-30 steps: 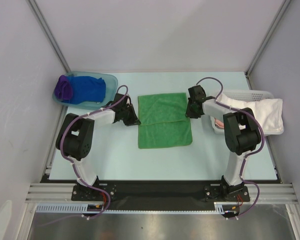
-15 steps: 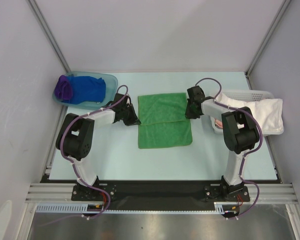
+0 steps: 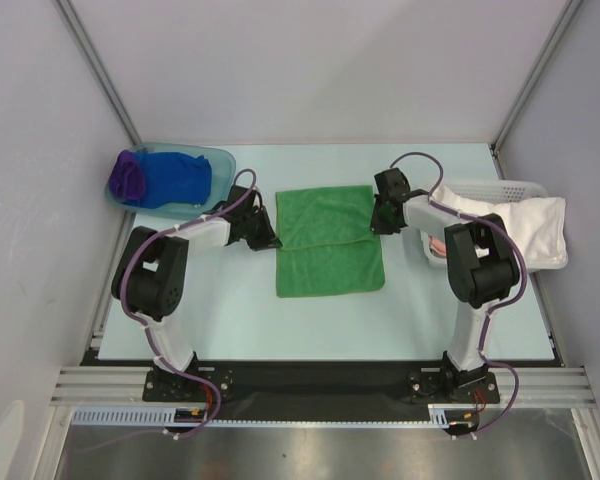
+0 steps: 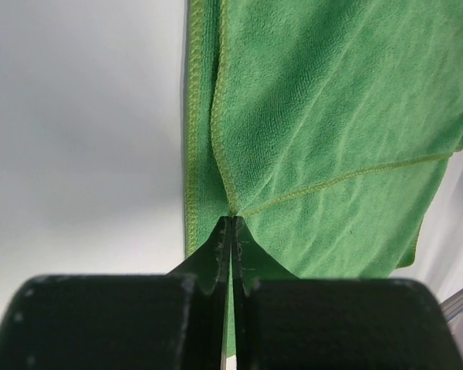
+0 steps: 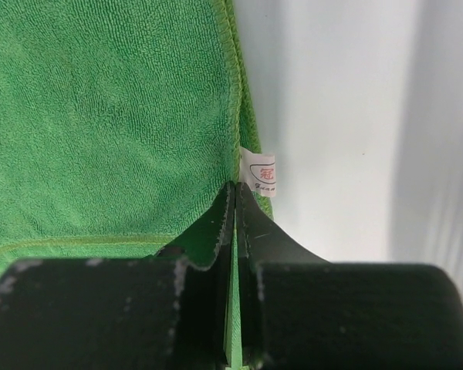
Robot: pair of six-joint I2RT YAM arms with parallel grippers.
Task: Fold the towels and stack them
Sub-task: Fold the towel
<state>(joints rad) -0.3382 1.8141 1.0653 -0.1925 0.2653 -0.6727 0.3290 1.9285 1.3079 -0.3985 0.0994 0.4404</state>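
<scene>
From overhead, the green towel lies flat mid-table, partly folded, with one layer's hem running across it. The left claw is at its left edge and the right claw at its right edge; the fingertips are too small here to judge their grip. Only this view shows the blue tub at far left holding a blue towel and a purple towel, and the white basket at right with a white towel draped over it. The left wrist camera shows the left claw closed, pinching the corner of the upper layer of the green towel. The right wrist camera shows the right claw likewise clamped on the towel's edge, just beside a white label.
</scene>
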